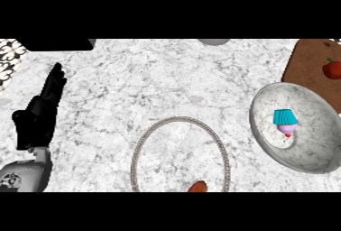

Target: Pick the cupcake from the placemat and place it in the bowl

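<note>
A: Logging surroundings first. Marble tabletop (pixel 133 81); a black block (pixel 57 44) at the far left edge, a grey round object (pixel 214 41) cut off at the far edge, a brown cutting board (pixel 313 67) at the far right with a red apple (pixel 332 69) on it. An orange-brown thing (pixel 198 187) shows at the near edge, partly cut off.

B: Placemat?

A: Round placemat (pixel 180 155), marble-patterned with a beaded rim, near centre. Nothing stands between it and the bowl.

B: Bowl contents?

A: Marble bowl (pixel 320 149) at right holds the cupcake (pixel 286 122). It lies tipped on its side, teal wrapper toward the far side, pink frosting and red cherry pointing near.

B: Hands?

A: Left hand (pixel 39 117) at the left edge, fingers straight and together, holding nothing, well apart from the bowl. Right hand not seen.
</note>
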Available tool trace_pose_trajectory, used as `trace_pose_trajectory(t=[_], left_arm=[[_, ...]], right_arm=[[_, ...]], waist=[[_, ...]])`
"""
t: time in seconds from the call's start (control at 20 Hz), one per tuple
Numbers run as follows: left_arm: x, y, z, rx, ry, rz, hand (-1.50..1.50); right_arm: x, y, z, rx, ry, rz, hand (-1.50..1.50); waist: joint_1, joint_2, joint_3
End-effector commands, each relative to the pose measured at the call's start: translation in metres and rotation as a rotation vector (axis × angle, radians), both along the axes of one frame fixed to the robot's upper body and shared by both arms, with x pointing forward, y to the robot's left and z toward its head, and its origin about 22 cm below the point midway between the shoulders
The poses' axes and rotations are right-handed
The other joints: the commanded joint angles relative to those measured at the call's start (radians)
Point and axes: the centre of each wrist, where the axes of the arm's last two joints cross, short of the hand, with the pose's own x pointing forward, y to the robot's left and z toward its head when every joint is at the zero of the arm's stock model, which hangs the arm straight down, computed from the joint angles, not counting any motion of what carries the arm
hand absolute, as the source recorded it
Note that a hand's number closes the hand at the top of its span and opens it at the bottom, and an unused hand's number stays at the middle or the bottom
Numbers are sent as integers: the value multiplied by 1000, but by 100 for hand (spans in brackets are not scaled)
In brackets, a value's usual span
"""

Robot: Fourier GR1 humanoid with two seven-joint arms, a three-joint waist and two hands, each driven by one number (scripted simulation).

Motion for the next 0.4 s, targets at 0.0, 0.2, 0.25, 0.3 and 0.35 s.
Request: trace_pose_trajectory(t=[0.0,0.2,0.25,0.3,0.35], left_arm=[[8,12,9,0,-12,-9,0],[2,-4,6,0,0,1,0],[9,-5,0,11,-2,2,0],[23,-17,2,-1,0,4,0],[0,-14,1,-1,0,-5,0]], right_arm=[[-35,7,-2,20,-30,45,-150],[-60,26,-1,3,-30,46,-150],[-61,15,-14,2,-14,45,-150],[-59,23,-17,-3,-27,68,-150],[-63,17,-10,0,-13,52,-150]], waist=[[4,2,0],[6,2,0],[7,3,0],[5,3,0],[10,2,0]])
